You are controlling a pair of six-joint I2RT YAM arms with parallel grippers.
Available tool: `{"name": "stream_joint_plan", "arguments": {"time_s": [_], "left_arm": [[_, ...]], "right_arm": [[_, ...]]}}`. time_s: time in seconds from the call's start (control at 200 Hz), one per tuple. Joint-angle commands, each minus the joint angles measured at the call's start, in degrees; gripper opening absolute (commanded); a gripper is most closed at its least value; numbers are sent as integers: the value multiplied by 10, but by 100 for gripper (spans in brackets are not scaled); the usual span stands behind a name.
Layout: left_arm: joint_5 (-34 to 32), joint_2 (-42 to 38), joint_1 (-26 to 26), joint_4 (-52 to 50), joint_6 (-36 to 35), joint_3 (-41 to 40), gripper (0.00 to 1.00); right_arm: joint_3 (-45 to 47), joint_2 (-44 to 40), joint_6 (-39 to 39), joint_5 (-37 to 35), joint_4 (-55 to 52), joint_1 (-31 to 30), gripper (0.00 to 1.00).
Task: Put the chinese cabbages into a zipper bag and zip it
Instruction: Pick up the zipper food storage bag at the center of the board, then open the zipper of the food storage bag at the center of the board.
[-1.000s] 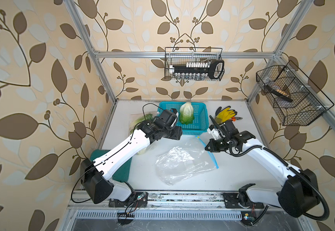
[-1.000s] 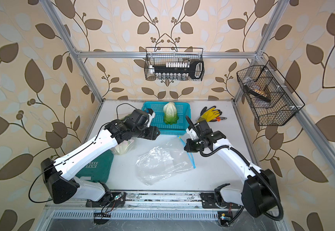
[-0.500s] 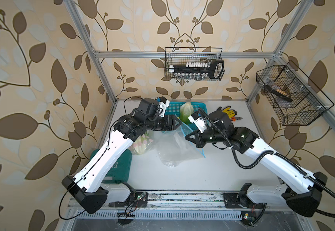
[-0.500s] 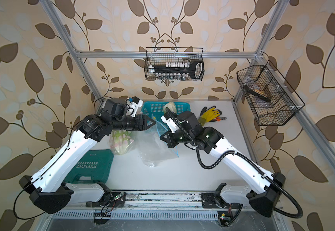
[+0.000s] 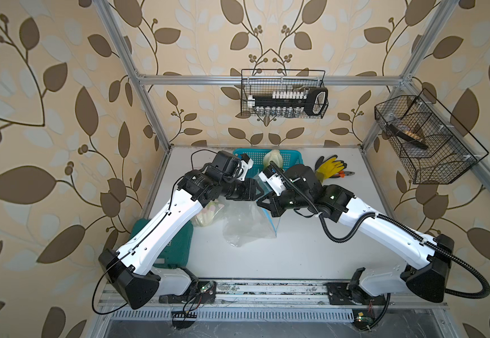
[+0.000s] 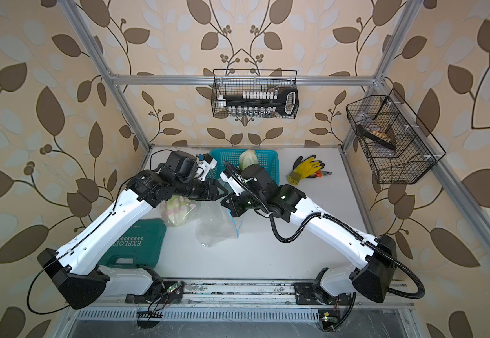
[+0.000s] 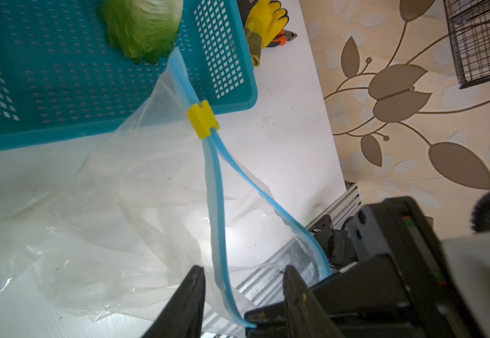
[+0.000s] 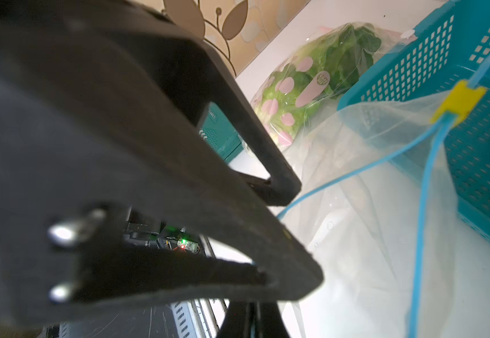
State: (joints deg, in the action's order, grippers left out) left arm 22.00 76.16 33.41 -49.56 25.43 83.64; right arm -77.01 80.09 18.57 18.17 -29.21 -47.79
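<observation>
The left gripper (image 7: 243, 270) has its two fingers apart. One blue strip (image 7: 218, 222) of the bag's mouth runs between them. The right gripper (image 5: 262, 202) is pinched tight on the bag (image 5: 246, 225) at its blue edge and holds that end up over the table (image 5: 296, 248). The yellow slider (image 7: 202, 118) sits on the strips, near the blue basket (image 7: 120, 134). One cabbage (image 7: 142, 26) lies in the basket, not in the bag. A pack of greens (image 8: 305, 96) with pink spots lies just beside the basket.
</observation>
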Motion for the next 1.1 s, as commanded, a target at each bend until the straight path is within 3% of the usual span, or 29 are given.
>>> {"name": "stream_joint_plan", "arguments": {"time_s": [0.0,0.09,0.215,0.255,0.4,0.5,0.645,0.895,1.095], "left_arm": [[12,19,2,-6,-27,-4,45],[8,29,2,-2,-32,-1,37],[-31,31,0,-5,-40,3,6],[-55,27,-3,-9,-46,3,0],[-88,8,-33,-7,-56,-34,0],[-89,6,-40,0,-51,-48,0],[-74,7,-40,17,-38,-45,0],[-80,-25,-41,24,-47,-53,0],[-76,-46,-46,25,-58,-52,0]], "right_arm": [[-21,2,-5,14,16,-4,0],[-16,4,-1,19,23,-4,0],[-18,2,13,37,24,7,0],[-19,-5,31,55,26,30,13],[11,-51,94,111,67,166,57],[5,-28,111,119,63,240,71],[-50,92,71,-43,6,257,92],[-209,299,-38,-266,6,209,98],[-352,453,-79,-373,-33,192,100]]}}
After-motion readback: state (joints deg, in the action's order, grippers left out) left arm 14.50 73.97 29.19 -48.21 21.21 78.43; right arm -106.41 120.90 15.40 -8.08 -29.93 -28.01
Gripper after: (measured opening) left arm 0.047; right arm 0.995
